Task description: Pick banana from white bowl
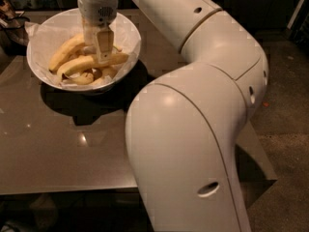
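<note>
My gripper (100, 53) reaches straight down into the white bowl (135, 43), its tip low over the fruit near the bowl's middle. Whether it is clenched or released I cannot tell; its pale front plate crosses the fruit and hides the contact.

The banana (77, 65) lies in the bowl, long and gently curved, running from about 8 o'clock of the bowl toward 3 o'clock. My gripper crosses it at its right half, and its right end shows just past the gripper on the 3 o'clock side. A second long banana (64, 53) lies just beside it toward 10 o'clock, roughly parallel. Shorter stubby bananas (85, 78) sit below them at the bowl's 6 o'clock edge. Crinkled white paper (47, 33) lines the bowl and pokes above the rim at 9 o'clock.

The bowl stands on a glossy brown table (72, 144), toward 10 o'clock in the camera view, casting a dark shadow toward 6 o'clock. My white arm (193, 129) sweeps from the bowl across 1 o'clock and fills the view from 3 to 6 o'clock. Dark clutter (9, 18) sits beyond the bowl at 9 o'clock, too dim to name. Speckled floor (285, 81) shows at 3 o'clock.
</note>
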{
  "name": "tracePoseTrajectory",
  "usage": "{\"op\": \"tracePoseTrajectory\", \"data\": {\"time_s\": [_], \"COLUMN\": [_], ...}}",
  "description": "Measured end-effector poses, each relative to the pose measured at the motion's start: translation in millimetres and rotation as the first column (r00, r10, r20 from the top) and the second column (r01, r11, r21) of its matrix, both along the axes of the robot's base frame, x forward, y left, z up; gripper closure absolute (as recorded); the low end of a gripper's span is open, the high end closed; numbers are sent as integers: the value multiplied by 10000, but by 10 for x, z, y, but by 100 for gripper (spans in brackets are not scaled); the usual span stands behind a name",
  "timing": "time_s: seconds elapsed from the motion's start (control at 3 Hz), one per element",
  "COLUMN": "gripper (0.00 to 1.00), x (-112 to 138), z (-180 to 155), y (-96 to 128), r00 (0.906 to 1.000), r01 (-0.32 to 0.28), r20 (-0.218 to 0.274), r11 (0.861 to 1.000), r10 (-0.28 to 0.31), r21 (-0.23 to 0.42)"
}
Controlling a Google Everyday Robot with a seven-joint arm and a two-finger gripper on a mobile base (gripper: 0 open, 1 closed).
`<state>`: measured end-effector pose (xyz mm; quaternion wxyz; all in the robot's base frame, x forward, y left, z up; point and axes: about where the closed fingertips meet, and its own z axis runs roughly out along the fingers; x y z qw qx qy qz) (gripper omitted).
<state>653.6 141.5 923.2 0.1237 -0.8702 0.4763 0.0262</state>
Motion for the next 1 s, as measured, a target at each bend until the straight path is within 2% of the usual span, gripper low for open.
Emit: {"op": "tracePoseTrajectory", "data": {"time_s": [1.0], "gripper": [42], "x": [28], "z": [-187], "y": [48], "r00": [9975], "r01": [111], "r20": [-694], "r11": [9996], "r10": [-93], "r21": [248]}}
